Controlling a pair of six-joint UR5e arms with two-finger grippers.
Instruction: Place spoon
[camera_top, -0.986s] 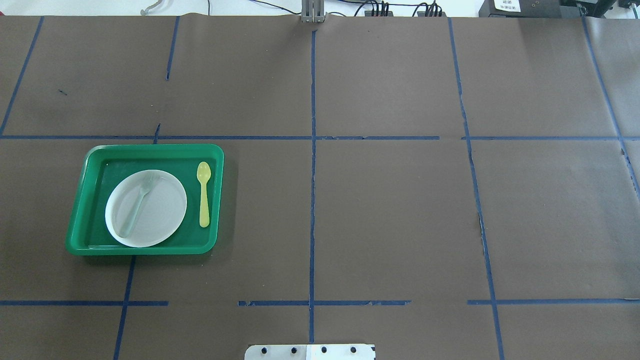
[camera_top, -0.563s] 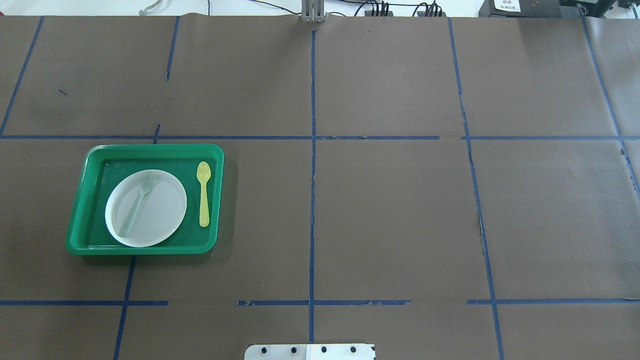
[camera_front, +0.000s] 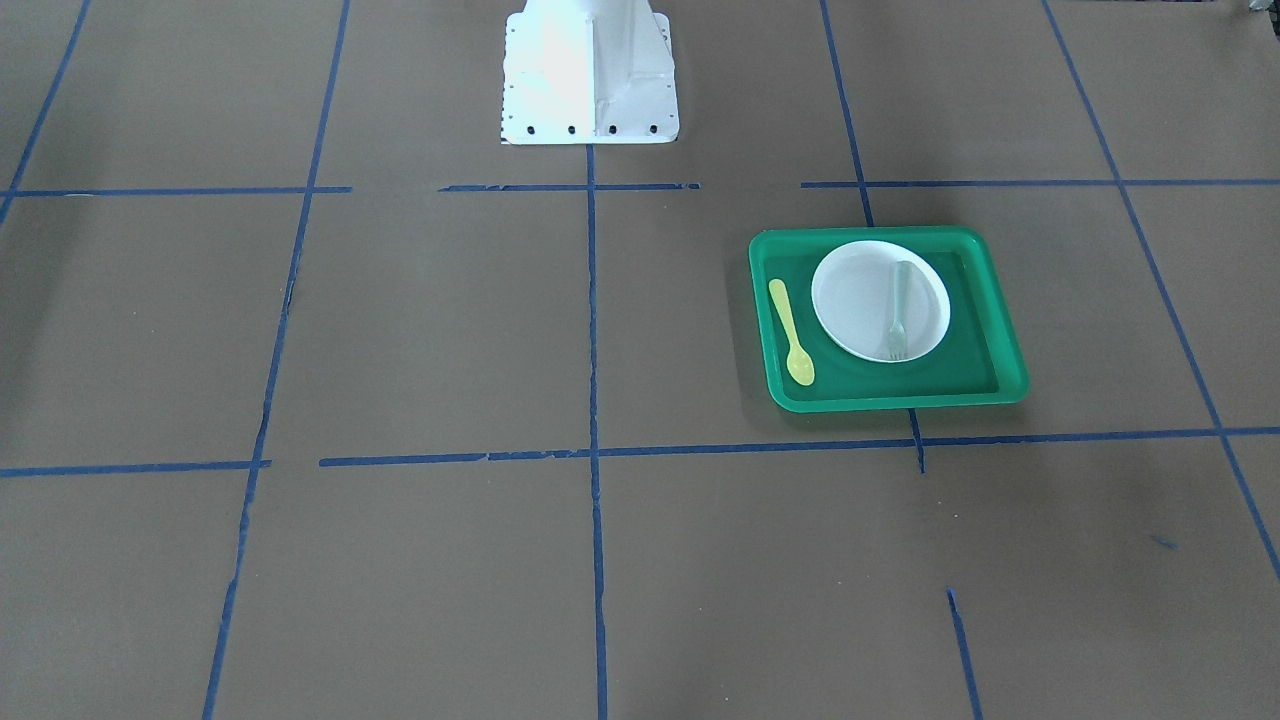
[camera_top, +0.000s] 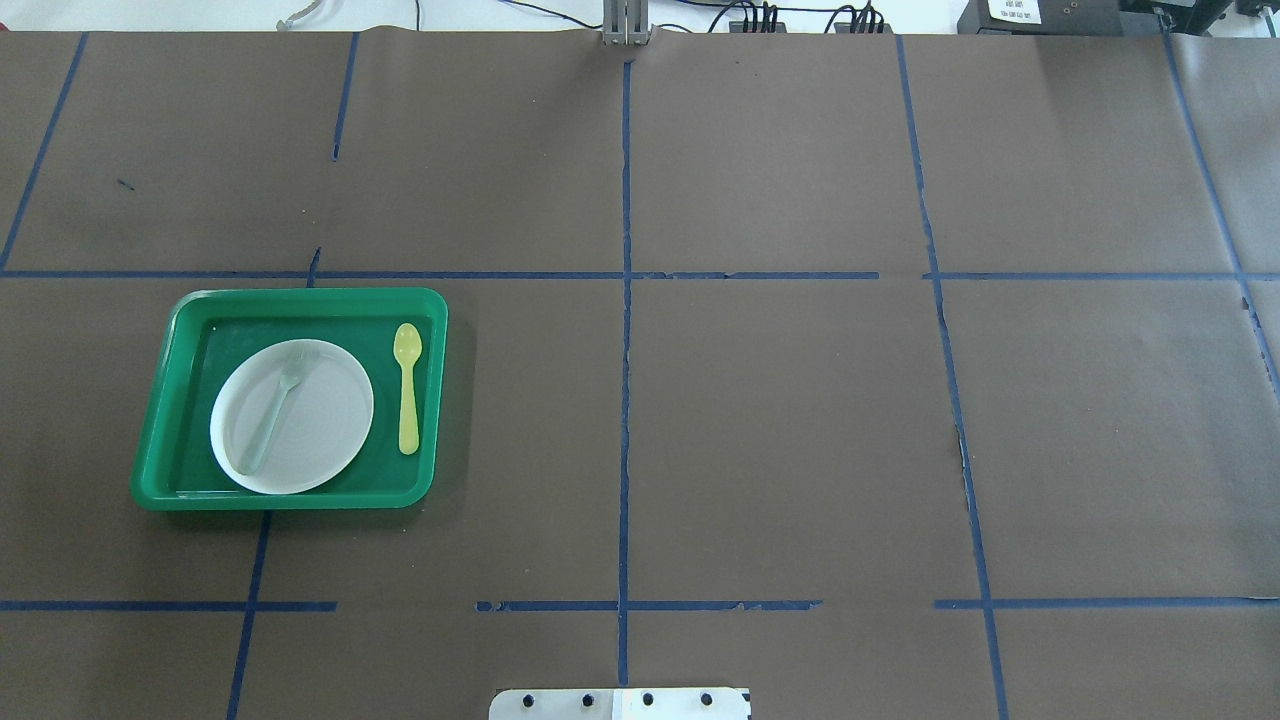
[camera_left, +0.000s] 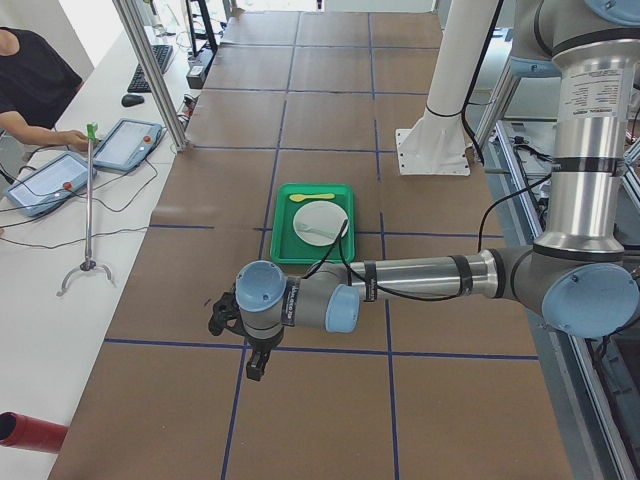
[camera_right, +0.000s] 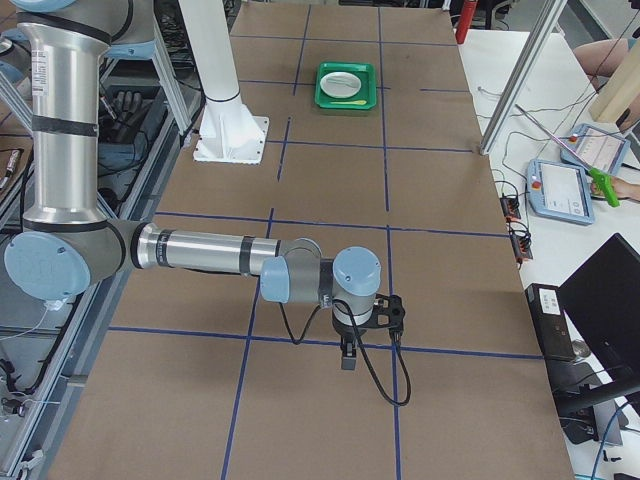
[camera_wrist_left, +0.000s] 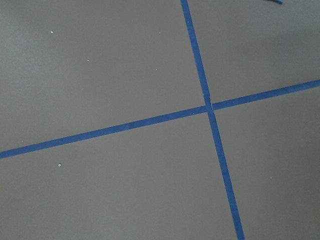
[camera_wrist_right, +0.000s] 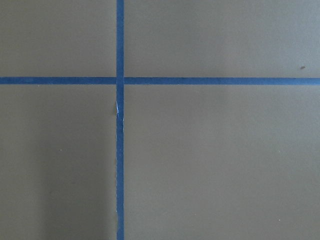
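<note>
The yellow plastic spoon (camera_top: 407, 388) lies flat on the floor of a green tray (camera_top: 300, 296). In the overhead view it is just beside a white plate (camera_top: 330, 420), at the plate's 3 o'clock and apart from its rim. The spoon's bowl points to 12 o'clock and its handle to 6 o'clock. A pale grey-green plastic fork (camera_top: 272, 412) rests on the plate, with its tines toward 1 o'clock and its handle toward 7 o'clock. The tray sits at about 9 o'clock on the brown-papered counter (camera_top: 800, 420), which is crossed by blue tape lines (camera_top: 626, 400).

Neither arm reaches into the overhead or front-facing views. The left pincer (camera_left: 256, 368) shows only in the side view from the robot's left, hanging fingers-down over the counter, well apart from the tray. The right pincer (camera_right: 347, 355) shows only in the side view from the robot's right, also pointing down, far from the tray. I cannot tell whether either pincer is spread or closed. Nothing is seen held in them. Both wrist cameras show only brown paper and a crossing of blue tape.
</note>
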